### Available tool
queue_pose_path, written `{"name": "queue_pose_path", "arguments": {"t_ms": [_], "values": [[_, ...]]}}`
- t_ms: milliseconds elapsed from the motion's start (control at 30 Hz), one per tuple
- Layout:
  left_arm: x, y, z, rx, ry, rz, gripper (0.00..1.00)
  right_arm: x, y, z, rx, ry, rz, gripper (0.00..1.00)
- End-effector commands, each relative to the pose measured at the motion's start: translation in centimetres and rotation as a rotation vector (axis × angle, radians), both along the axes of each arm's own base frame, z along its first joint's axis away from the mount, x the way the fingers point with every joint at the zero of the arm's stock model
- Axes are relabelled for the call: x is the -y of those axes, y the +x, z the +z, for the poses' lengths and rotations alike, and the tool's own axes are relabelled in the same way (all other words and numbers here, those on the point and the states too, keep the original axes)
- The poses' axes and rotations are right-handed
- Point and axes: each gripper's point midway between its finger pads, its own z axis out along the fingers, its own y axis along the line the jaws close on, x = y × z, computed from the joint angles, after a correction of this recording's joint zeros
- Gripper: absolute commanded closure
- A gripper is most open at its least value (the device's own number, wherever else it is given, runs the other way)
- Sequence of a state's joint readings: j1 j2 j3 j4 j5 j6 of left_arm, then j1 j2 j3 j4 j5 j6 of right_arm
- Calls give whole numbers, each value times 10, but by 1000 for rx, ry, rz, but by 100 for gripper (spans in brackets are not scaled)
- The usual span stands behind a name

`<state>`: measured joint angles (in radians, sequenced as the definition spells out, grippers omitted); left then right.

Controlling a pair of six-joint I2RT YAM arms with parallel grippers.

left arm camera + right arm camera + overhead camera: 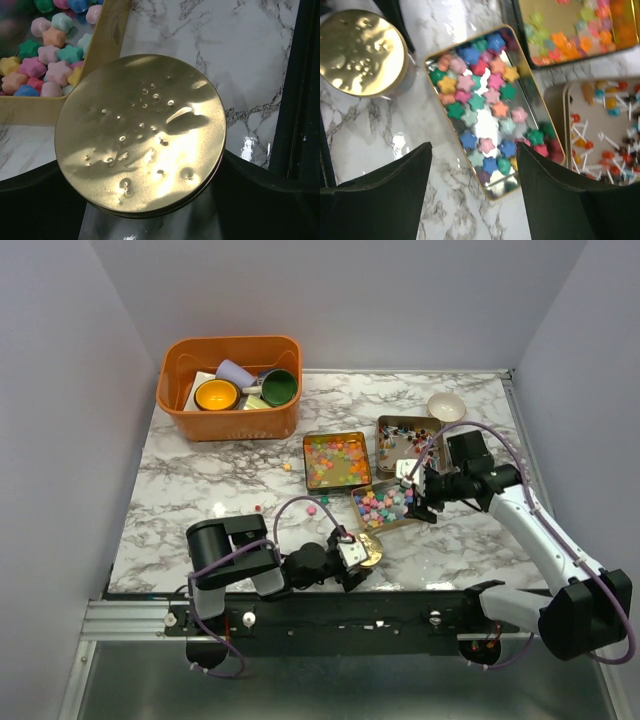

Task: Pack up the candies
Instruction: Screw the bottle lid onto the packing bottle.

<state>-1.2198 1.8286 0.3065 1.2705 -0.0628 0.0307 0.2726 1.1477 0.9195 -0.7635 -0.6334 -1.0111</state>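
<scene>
Spread wide and pinching nothing at the right gripper (474, 147). Directly beneath and just ahead of its gap, the star-shaped candies (470, 97), heaped in an open oblong tin (487, 130). Long axis of that tin slanted across the gap, from ahead-left to near-right, so neither square to the fingers nor in line with them. By judgement, calls for a wrist turn before closing on a single sweet or on the tin's walls. Further ahead of the same gripper, a second tin (306, 462) of pastel sweets (570, 30). To its right, a third tin (590, 100) of small lollipops (605, 130), just beside the star tin. Ahead-left and well clear of the fingers, a gold round lid (360, 52). Over at the left gripper (145, 195), that lid filling the space between the fingers; hard to tell from the wrist view whether clamped on it or merely flanking it. Just beyond the lid, ahead-left of this gripper, one corner of the star tin. Judged nearer for the candies: the right arm, poised straight above them, with the left taken up by the lid. Off to the left gripper's left side and well apart, a few loose sweets (258, 507) on the marble table (200, 480).
</scene>
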Motion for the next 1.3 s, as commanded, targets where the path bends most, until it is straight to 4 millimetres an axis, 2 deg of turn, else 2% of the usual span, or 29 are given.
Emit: {"name": "queue_pose_path", "arguments": {"t_ms": [0, 33, 67, 133, 167, 200, 233, 267, 300, 367, 467, 500, 567, 600, 667, 700, 800, 867, 1000, 1033, 1100, 1133, 1267], "values": [[18, -25, -5, 44, -2, -154, 11, -36, -30, 0, 26, 155, 369, 26], [19, -25, -6, 36, 1, -156, 14, -40, -30, -1, 7, 170, 375, 28], [20, -28, -7, 20, 4, -167, 21, -45, -29, 1, -4, 188, 379, 32], [21, -30, -9, 12, 12, -178, 29, -53, -30, -2, -28, 223, 409, 49], [22, -31, -10, 9, 14, -186, 40, -57, -33, -1, -23, 229, 430, 60], [23, -31, -11, 5, 19, -187, 48, -64, -42, -5, -28, 239, 469, 82], [22, -32, -18, -11, 46, -188, 55, -68, -47, -4, -3, 244, 505, 90], [23, -33, -19, -13, 50, -194, 67, -73, -56, -4, 2, 252, 540, 94], [23, -33, -22, -16, 58, -197, 69, -75, -63, -8, 1, 260, 555, 97], [24, -33, -21, -17, 57, -197, 83, -80, -74, -7, -15, 278, 580, 99], [23, -32, -25, -21, 68, -189, 97, -79, -90, -14, -61, 264, 621, 99], [24, -32, -26, -25, 72, -187, 98, -78, -97, -18, -92, 250, 636, 99], [24, -32, -30, -31, 88, -185, 100, -76, -100, -23, -112, 230, 637, 99], [25, -30, -31, -32, 95, -183, 100, -76, -100, -25, -127, 223, 631, 90], [23, -28, -35, -35, 113, -170, 100, -71, -100, -31, -121, 188, 626, 57], [24, -29, -36, -37, 115, -173, 100, -67, -102, -31, -105, 177, 635, 37], [24, -31, -38, -48, 119, -178, 100, -57, -113, -37, -27, 144, 715, 18], [24, -31, -40, -53, 126, -182, 100, -54, -117, -35, 43, 134, 771, 12], [24, -31, -41, -48, 131, -181, 100, -49, -122, -39, 24, 106, 823, 11], [24, -31, -42, -48, 132, -181, 100, -51, -117, -35, 30, 103, 828, 11], [24, -31, -42, -46, 133, -179, 100, -51, -117, -41, -43, 96, 829, 9], [23, -31, -43, -44, 137, -180, 100, -53, -112, -39, -45, 92, 838, 0], [23, -29, -43, -43, 139, -169, 100, -50, -106, -52, -72, 54, 845, 0]]}}
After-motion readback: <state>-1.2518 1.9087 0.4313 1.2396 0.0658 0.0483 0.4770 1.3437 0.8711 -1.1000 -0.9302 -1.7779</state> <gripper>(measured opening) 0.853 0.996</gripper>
